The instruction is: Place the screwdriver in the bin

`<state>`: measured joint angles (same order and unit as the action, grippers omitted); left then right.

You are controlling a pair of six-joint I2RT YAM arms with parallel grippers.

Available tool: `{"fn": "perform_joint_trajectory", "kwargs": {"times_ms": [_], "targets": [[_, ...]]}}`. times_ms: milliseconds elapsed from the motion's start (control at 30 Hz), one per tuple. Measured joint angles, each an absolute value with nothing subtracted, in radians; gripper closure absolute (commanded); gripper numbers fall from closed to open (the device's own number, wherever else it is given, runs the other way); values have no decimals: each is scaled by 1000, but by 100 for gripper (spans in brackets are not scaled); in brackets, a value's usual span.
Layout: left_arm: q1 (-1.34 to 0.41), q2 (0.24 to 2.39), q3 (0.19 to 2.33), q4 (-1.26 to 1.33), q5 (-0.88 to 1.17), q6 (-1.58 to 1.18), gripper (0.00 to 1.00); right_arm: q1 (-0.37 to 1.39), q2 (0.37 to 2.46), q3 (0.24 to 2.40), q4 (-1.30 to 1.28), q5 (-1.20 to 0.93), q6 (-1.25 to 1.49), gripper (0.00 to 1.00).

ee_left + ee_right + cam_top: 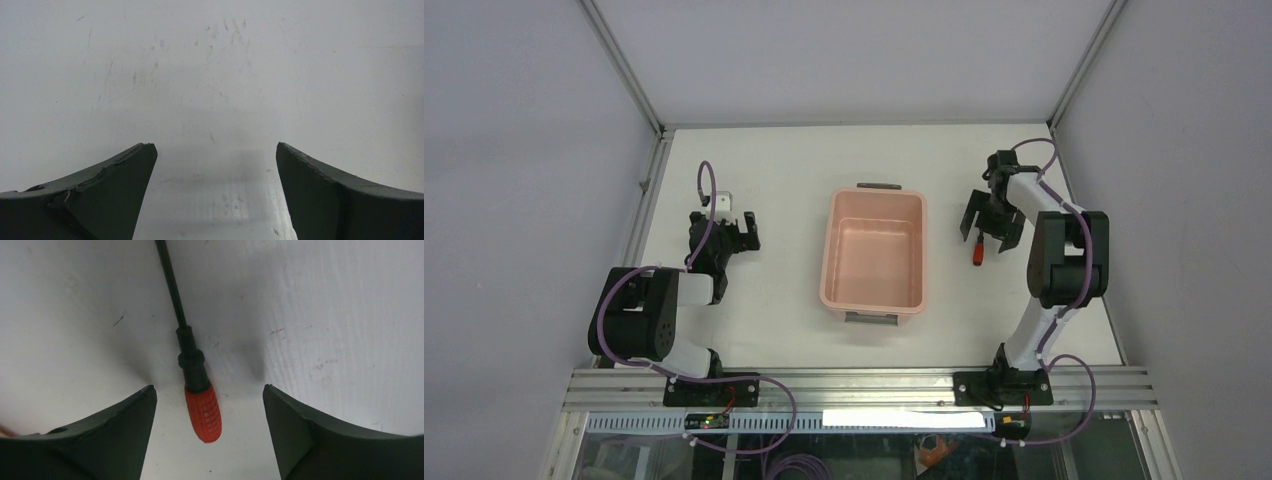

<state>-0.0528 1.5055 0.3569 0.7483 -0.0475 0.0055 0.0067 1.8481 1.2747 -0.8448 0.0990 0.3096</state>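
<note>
Flat white table (774, 310), matte, scuffed with fine dark scratches (225, 25) in the left wrist view and a few short dark marks (119, 318) in the right wrist view. Enclosed by 3 plain grey walls (844, 50), with 2 slanted aluminium posts (624, 65) at the far corners. Slotted silver aluminium rail (864, 385) along the near edge.

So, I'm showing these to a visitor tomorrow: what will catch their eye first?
The pale pink bin, empty, at the centre of the table. Then the screwdriver with its red handle, lying right of the bin, between the tips of the open right claw.
</note>
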Motion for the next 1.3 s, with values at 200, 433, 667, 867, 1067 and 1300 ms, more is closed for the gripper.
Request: {"fn": "perform_joint_trajectory", "kwargs": {"times_ms": [200,433,667,867,1067,1300], "targets": [[-53,1505,357,748,-47,6,1,7,1893,1284,-822,95,291,78],[-53,1505,357,748,-47,6,1,8,1892,1298,-848,107,259,100],[-53,1505,357,748,-47,6,1,7,1826,1486,-1114,117,241,100],[-53,1505,357,748,-47,6,1,10,1660,1719,-1333,115,258,100],[-53,1505,357,748,-47,6,1,165,1525,1821,-1417,121,345,100],[-53,1505,357,748,-47,6,1,583,1529,1817,-1255,112,462,100]]}}
